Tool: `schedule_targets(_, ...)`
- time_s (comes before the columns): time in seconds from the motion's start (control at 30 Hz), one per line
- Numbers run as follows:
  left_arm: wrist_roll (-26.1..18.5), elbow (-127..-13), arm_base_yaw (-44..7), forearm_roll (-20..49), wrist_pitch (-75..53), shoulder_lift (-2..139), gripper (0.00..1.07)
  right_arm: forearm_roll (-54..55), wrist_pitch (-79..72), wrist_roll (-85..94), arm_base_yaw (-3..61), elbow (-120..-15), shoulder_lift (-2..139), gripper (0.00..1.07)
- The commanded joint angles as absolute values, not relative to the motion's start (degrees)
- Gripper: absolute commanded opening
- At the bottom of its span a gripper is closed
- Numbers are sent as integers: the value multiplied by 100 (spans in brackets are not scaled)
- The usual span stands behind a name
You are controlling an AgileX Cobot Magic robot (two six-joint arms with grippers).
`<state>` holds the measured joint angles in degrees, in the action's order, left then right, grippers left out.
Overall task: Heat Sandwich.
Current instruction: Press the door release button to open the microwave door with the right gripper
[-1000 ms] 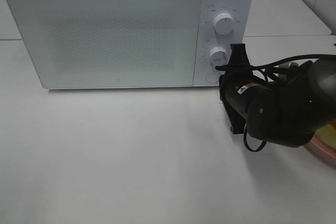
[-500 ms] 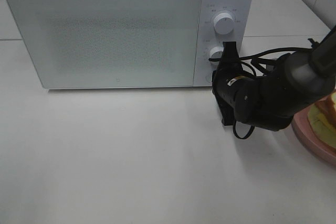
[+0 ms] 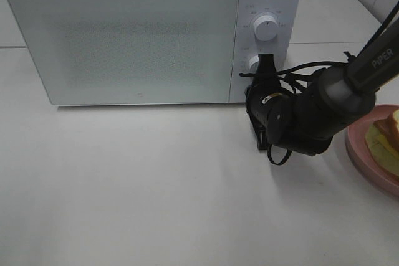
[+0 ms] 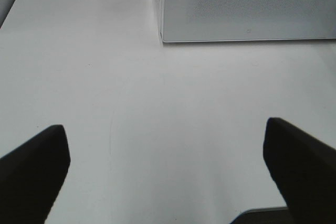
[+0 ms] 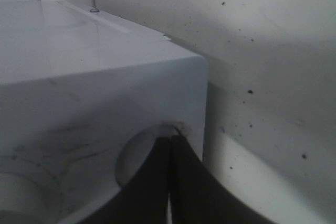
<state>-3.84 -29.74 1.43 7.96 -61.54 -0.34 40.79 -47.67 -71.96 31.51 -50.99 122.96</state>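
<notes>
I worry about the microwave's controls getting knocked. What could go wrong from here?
1. The shut right claw is at the round button near the corner of the microwave; it may slip off the edge, or knock the lower dial right beside it.
2. The arm sits close to the plate holding the sandwich; swinging back may bump it.
</notes>
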Motion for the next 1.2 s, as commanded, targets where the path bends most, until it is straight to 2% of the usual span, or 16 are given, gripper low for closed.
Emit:
schedule_targets(0.03,-355,-2962,160,791,-6136,-63,95,4016,-5260,-7076,3128,-5180,12250,2)
schedule_targets(0.47,-355,-2962,160,791,-6136,-63,95,4011,-5500,-7082,3128,-5180,12061,3)
schedule_targets(0.7,-355,-2962,160,791,-6136,-63,95,4034,-6303,-7082,3128,-5180,12061,3)
schedule_targets(1.2,-355,-2962,160,791,-6136,-63,95,3873,-6572,-6979,2928,-5959,12462,3)
